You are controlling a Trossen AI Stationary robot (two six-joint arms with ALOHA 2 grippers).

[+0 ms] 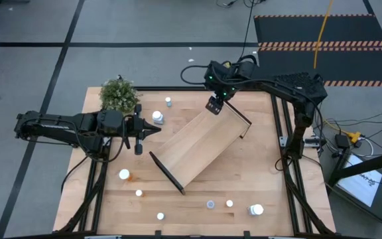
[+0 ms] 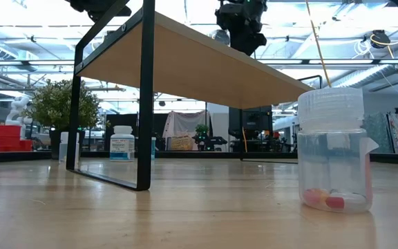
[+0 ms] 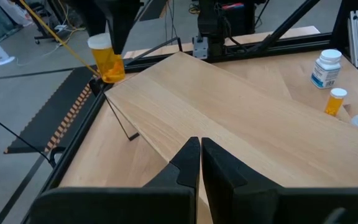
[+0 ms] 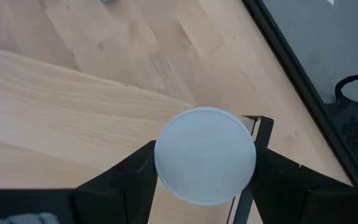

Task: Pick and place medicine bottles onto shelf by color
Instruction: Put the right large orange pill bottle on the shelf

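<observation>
Orange bottle above shelf end

Clamped in right gripper, upright, directly over the shelf's far-right edge; left gripper pressed together, waiting beside the shelf's left edge.

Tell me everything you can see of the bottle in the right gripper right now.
The orange bottle has a translucent orange body and a round white cap. It hangs upright in the right gripper, whose fingers close on it just below the cap. It is held above the far end of the shelf, near the black bracket, apparently not yet set down. Its contents cannot be made out.
</observation>
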